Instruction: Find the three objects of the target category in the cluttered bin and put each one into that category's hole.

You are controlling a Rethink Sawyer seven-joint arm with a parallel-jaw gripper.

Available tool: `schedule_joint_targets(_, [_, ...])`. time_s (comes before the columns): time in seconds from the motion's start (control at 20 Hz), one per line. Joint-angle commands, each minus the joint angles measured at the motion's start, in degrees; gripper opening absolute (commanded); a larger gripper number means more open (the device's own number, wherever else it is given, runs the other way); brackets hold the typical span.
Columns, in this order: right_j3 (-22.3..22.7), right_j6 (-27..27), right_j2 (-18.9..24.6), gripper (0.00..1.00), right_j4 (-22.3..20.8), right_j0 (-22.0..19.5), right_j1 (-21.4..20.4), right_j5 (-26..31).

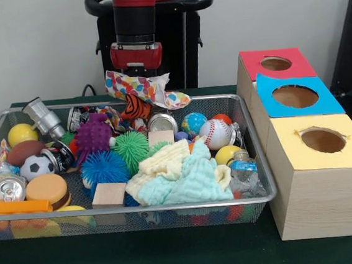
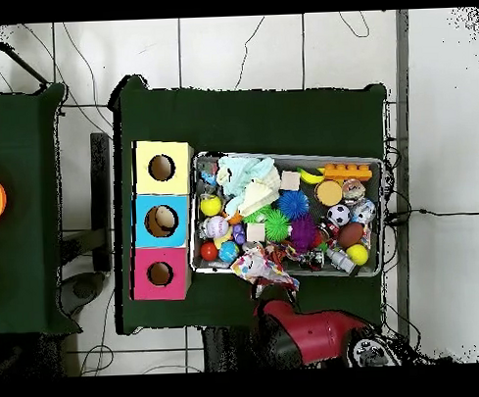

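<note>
Above the bin's (image 1: pixel 260 195) far rim, the claw (image 1: pixel 137 79) is at a spotted cloth (image 1: pixel 143 86) (not a toy); the striped toy (image 1: pixel 135 107) beneath could snag and tumble onto the table (image 1: pixel 175 257).

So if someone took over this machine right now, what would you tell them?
Hand: above the far rim of the bin, right over a spotted cloth; open or shut cannot be told.
Striped orange toy: in the bin, just below that cloth.
Other soft toys: none spotted, perhaps buried.
Red hole: farthest box in the front view, nothing showing inside.
Done: no drop evident.
Left: probably all three toys.
</note>
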Motion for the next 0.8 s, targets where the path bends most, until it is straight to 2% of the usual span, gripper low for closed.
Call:
schedule_joint_targets(0.05, [-1.1, 5.0, 1.3, 1.00, 1.7, -0.7, 1.1, 5.9])
schedule_joint_targets(0.35, [-0.1, 4.5, 4.6, 1.00, 2.0, -2.6, -4.1, 9.4])
schedule_joint_targets(0.5, [2.1, 4.0, 7.4, 1.00, 1.9, -4.8, -9.9, 11.7])
schedule_joint_targets(0.8, [4.4, 1.4, 14.2, 1.00, 3.6, -9.9, -17.0, 18.5])
